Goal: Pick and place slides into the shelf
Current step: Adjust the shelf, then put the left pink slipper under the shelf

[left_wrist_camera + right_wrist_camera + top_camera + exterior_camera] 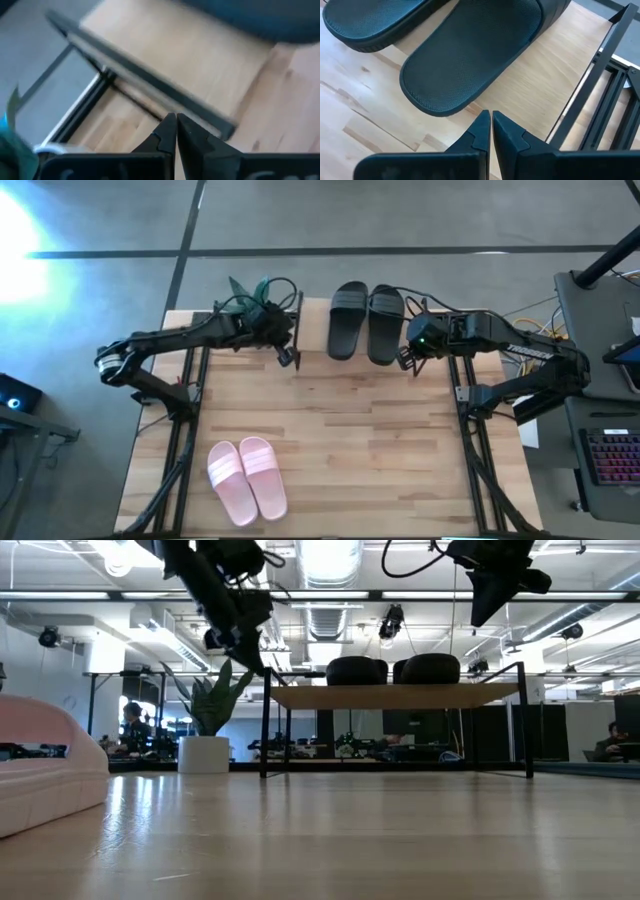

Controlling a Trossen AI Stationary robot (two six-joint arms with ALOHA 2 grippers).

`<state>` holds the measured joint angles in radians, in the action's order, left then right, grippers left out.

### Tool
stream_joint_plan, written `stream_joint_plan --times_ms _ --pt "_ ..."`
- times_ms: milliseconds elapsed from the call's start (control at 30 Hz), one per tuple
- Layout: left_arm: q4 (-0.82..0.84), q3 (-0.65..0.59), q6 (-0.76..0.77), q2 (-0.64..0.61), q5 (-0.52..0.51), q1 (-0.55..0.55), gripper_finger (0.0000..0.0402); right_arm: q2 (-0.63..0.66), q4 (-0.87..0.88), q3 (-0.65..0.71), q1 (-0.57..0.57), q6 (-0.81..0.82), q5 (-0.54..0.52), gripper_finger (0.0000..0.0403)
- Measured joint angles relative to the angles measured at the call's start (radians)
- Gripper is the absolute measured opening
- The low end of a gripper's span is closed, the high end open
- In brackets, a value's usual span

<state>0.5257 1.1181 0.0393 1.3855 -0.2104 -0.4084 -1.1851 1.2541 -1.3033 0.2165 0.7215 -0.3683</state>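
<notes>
We're seeing a black pair of slides [366, 321] with fine-dotted footbeds, a pale pink pair [247, 477], a light wooden shelf [395, 696] on black legs, a pale wood-grain surface [370, 440], both dark arms.

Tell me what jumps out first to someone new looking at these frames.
The black slides sit side by side on the shelf at the table's far edge. The pink slides lie alone on the near left of the table. The left tool and right tool flank the shelf, both shut and empty.
</notes>
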Motion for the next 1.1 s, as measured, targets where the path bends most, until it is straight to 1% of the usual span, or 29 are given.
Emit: stream_joint_plan --times_ms 67,333,467,533,600,700,800,900,967,1033,1100 --pt "-0.009 -0.016 -0.013 0.004 0.008 0.0 0.0 0.0 0.001 0.0 0.0 0.0 0.0 0.0011" --pt "-0.053 -0.039 -0.03 0.004 0.137 -0.018 0.0 0.0 0.009 0.0 0.0 0.0 -0.026 0.0011" --pt "-0.049 -0.039 -0.038 0.0 0.214 -0.017 0.0 0.0 0.019 0.0 0.0 0.0 -0.036 0.0011" --pt "-0.047 -0.039 -0.039 -0.001 0.276 -0.017 0.0 0.0 0.024 0.0 0.0 0.0 -0.037 0.0011" --pt "-0.036 -0.039 -0.038 -0.001 0.305 -0.015 0.0 0.0 0.025 0.0 0.0 0.0 -0.047 0.0011" --pt "0.012 -0.039 -0.038 -0.01 0.307 -0.015 0.0 0.0 0.026 0.0 0.0 0.0 -0.052 0.0011" --pt "0.092 -0.039 -0.046 -0.049 0.307 -0.015 0.0 0.0 0.035 0.0 0.0 0.0 -0.052 0.0011" --pt "0.215 -0.039 -0.034 -0.119 0.305 -0.015 0.0 0.0 0.062 0.0 0.0 0.012 -0.052 0.0011" --pt "0.271 -0.039 0.008 -0.185 0.296 -0.003 0.0 0.0 0.067 0.0 0.0 0.012 -0.054 0.0011" --pt "0.331 -0.039 0.032 -0.26 0.25 0.027 0.0 0.0 0.065 0.0 0.0 0.011 -0.055 0.0011" --pt "0.403 -0.034 0.035 -0.331 0.147 0.083 0.0 -0.003 0.049 0.0 0.0 -0.008 -0.055 0.0011"
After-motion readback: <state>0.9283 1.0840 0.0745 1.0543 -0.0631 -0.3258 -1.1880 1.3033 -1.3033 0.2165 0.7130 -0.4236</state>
